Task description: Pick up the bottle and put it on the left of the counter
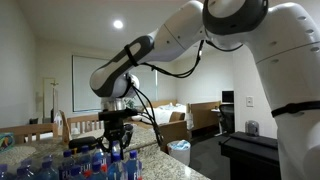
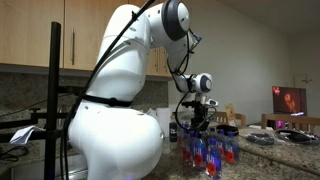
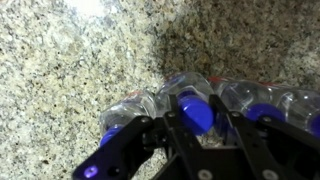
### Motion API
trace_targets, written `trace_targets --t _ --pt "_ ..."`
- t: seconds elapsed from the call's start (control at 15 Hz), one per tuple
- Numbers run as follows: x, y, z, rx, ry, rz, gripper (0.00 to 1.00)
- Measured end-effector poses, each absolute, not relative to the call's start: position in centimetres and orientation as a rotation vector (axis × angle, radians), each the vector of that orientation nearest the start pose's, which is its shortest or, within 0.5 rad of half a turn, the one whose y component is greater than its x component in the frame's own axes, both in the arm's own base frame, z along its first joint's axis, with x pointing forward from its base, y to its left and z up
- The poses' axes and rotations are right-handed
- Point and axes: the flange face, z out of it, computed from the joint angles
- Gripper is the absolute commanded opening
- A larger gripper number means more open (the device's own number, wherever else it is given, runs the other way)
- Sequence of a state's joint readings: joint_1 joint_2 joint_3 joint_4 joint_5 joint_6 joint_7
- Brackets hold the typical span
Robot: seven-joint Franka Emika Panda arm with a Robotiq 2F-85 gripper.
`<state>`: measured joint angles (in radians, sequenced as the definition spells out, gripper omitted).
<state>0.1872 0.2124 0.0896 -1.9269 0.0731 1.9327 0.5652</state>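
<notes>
White arm (image 1: pixel 150 50) low over bottle (image 3: pixel 196 112)

bottle (image 3: pixel 195 112): blue cap, clear shoulders; counter (image 3: pixel 80 70): beige-grey, dark-flecked speckle; arm (image 2: pixel 120 100): white, black joints.

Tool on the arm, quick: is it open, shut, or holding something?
Tool: it straddles the blue cap of one bottle; whether it is clamped on it cannot be told.
</notes>
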Motion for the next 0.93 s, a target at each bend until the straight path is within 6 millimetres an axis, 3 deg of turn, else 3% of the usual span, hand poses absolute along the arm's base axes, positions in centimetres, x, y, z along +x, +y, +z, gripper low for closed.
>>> trace_targets --t 0.53,0.93 --pt "53.1 16.0 47.6 -2.942 0.849 0.206 0.11" --pt "51.8 12.8 56.3 -2.882 1.011 0.200 0.11"
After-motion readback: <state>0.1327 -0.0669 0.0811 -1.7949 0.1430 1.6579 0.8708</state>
